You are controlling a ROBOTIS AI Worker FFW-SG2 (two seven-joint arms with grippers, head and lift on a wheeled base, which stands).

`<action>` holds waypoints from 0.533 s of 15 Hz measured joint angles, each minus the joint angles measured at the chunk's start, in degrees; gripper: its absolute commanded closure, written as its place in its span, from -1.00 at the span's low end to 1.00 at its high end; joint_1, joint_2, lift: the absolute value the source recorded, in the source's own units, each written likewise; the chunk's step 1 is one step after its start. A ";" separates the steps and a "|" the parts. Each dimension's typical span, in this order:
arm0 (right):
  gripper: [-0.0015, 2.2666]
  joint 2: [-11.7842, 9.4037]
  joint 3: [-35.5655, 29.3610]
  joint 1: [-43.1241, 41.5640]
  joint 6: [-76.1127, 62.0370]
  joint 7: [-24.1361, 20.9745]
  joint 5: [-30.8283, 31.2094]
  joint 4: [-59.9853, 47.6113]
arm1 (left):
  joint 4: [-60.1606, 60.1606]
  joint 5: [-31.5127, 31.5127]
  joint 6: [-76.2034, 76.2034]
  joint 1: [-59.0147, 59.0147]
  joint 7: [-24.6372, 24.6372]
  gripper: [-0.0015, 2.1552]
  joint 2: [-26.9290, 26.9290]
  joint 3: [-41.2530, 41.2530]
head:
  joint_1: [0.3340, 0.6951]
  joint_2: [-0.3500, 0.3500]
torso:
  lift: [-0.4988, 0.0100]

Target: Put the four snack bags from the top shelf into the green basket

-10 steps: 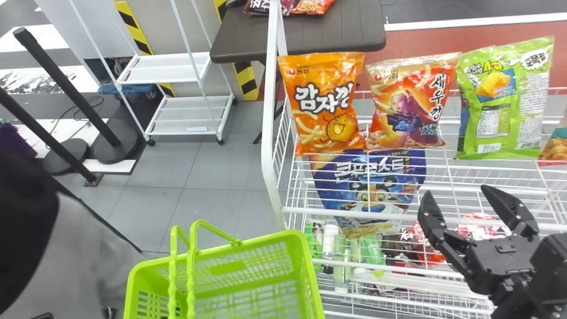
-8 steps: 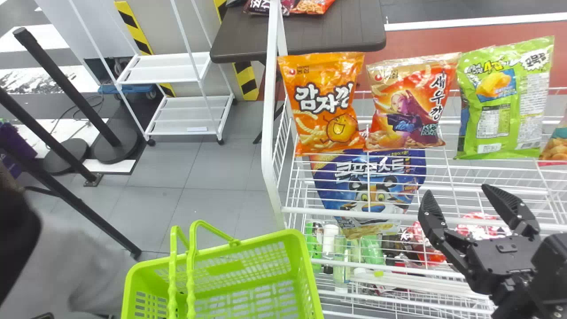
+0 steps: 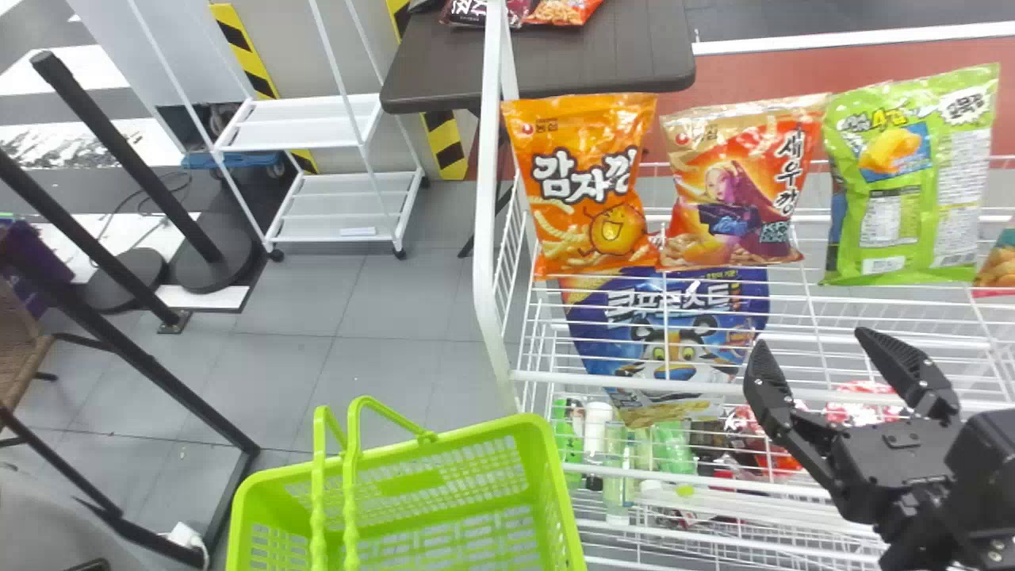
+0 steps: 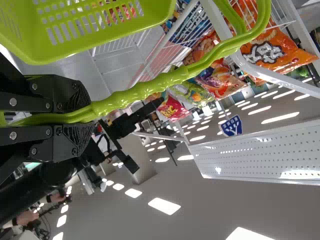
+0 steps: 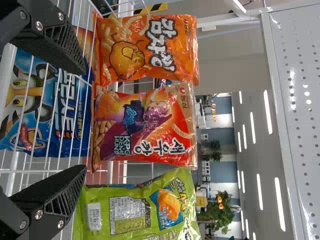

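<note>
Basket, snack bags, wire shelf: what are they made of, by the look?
Basket: likely moulded plastic, semi-gloss; uniform green, slots formed through the walls.
Snack bags: thin flexible film, glossy; creases and sharp highlights. Plastic or foil laminate, can't tell which.
Wire shelf: probably metal, painted or powder-coated; slim rods in a grid, smooth even white. Which metal is unclear.

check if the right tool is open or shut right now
Open: the right tool has its two black fingers spread well apart in the head and right wrist views, with nothing gripped between them.
</note>
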 measured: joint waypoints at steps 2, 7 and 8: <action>-0.86 -0.01 1.28 -2.30 1.99 -0.03 0.27 0.51 | 0.01 0.00 0.41 -0.22 0.00 0.99 0.00 -0.04 | 1.00 0.67 | 0.96; -0.85 0.21 8.13 -14.17 9.79 -2.11 0.80 6.15 | 0.37 0.00 1.40 -0.58 0.00 0.99 0.00 0.22 | 1.00 0.92 | 0.96; -0.85 0.34 9.62 -17.27 11.43 -2.76 0.57 8.29 | 0.52 0.00 1.41 -0.59 0.00 0.99 0.00 0.30 | 1.00 0.97 | 0.96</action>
